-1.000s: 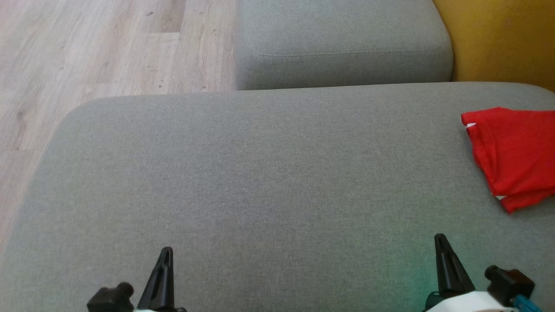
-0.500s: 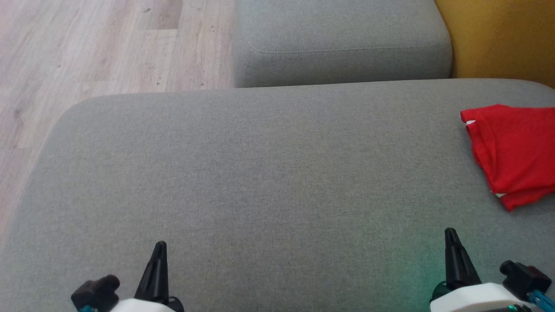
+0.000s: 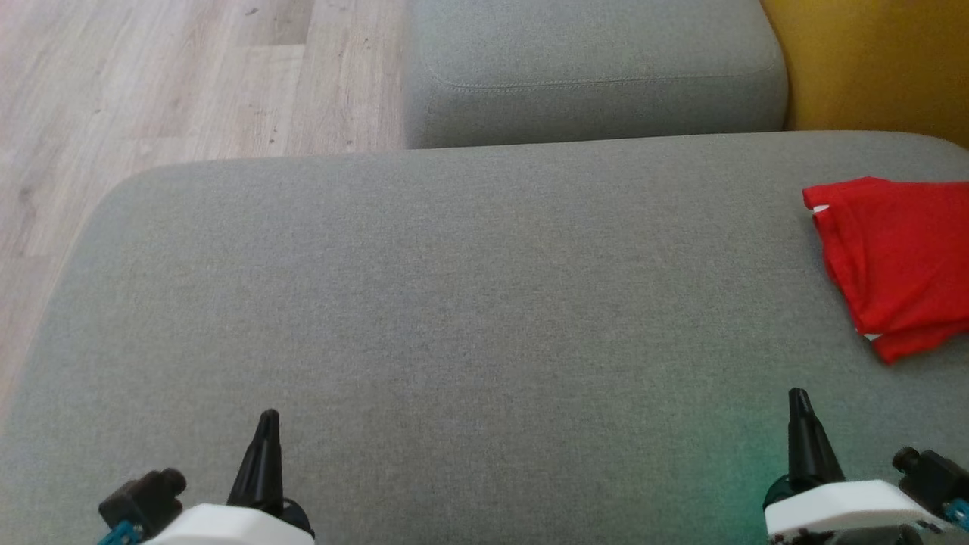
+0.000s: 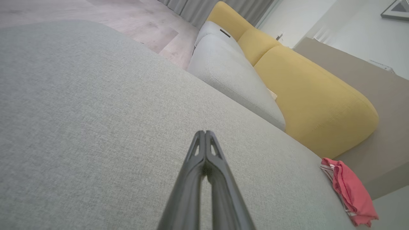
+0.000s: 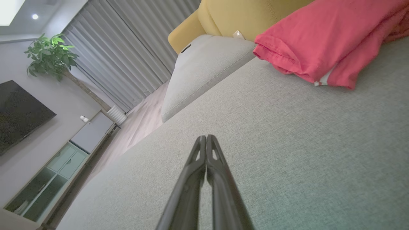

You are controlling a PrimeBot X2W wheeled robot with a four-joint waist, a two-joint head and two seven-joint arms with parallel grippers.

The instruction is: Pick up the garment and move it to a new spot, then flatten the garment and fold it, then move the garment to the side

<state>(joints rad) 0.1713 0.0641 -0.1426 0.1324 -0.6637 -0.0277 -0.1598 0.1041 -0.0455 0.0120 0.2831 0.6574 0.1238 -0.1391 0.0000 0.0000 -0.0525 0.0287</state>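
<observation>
The red garment (image 3: 897, 261) lies folded at the right edge of the grey sofa seat (image 3: 469, 303), with a bit of white trim at its corners. It shows as a small pink-red bundle (image 4: 350, 191) in the left wrist view and close up (image 5: 319, 44) in the right wrist view. My left gripper (image 3: 266, 424) hovers over the seat's near left part, shut and holding nothing (image 4: 205, 134). My right gripper (image 3: 799, 401) hovers at the near right, just short of the garment, also shut and holding nothing (image 5: 204, 139).
A second grey cushion (image 3: 594, 68) sits beyond the seat, with a yellow backrest (image 3: 870, 68) to the right. Wooden floor (image 3: 151, 83) lies off the seat's left and far edges. A plant (image 5: 51, 56), curtains and a cabinet stand across the room.
Both grippers have drawn apart and risen slightly in the head view, with more of the white wrists showing. The head view shifted a little; the garment lies as before.
</observation>
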